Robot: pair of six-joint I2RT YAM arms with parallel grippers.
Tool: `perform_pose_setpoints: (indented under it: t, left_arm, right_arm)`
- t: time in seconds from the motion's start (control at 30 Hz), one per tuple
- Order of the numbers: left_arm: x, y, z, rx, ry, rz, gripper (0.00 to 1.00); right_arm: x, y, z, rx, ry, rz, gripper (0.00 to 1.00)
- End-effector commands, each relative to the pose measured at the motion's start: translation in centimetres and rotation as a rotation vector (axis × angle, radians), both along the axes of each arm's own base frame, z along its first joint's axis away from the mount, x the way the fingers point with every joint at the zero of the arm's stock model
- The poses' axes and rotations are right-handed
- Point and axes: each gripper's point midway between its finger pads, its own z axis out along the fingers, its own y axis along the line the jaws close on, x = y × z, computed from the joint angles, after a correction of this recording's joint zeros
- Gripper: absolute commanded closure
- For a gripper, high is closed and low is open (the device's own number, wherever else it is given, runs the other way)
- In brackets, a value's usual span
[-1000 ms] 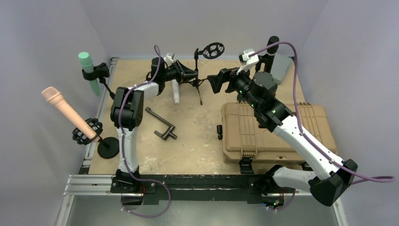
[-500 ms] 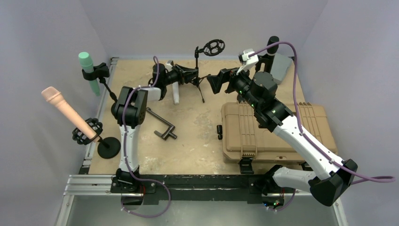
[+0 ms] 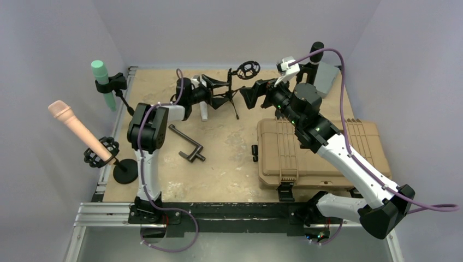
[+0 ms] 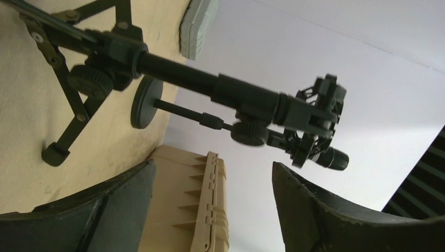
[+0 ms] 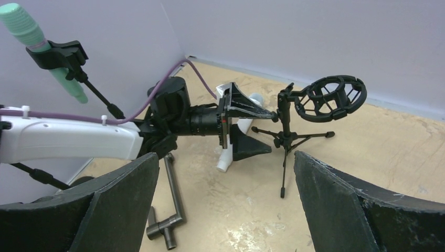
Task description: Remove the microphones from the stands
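My left gripper (image 4: 212, 173) stands with its jaws spread and nothing clamped in them; through the wrist camera I see only the stand beyond my two dark, matte fingers. It hovers well above the far side of the table (image 3: 229, 158), at the stand, which it has just let go. The microphone, a smooth white cylinder, lies below and behind those spread fingers with one end on the sandy, scuffed board; whether it lies fully flat I cannot tell. Just beyond is the small tripod stand (image 5: 285, 137), thin black metal legs splayed for balance, and on top its shock mount (image 5: 336, 98), a round black cage of webbing, holds nothing. So the removal looks done to me. My right gripper (image 3: 247, 94) hangs wide open on the other side of the stand, facing it and touching nothing, probably placed to steady it. Nearer my bases lies a ribbed tan hard case (image 3: 327, 153), shut
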Motion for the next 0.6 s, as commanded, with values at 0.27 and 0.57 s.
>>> perform_pose_setpoints:
  t: [0.27, 0.57]
  left_arm:
    - [-6.5, 1.3, 4.8, 0.264, -0.249, -0.052, 0.20]
    - [-13.1, -0.1, 8.6, 0.597, -0.502, -0.249, 0.20]
  right_arm:
    - [-0.1, -0.5, 1.7, 0.035, -0.034, -0.020, 0.01]
    - [0.9, -2.6, 1.2, -0.054, -0.044, -0.135, 0.01]
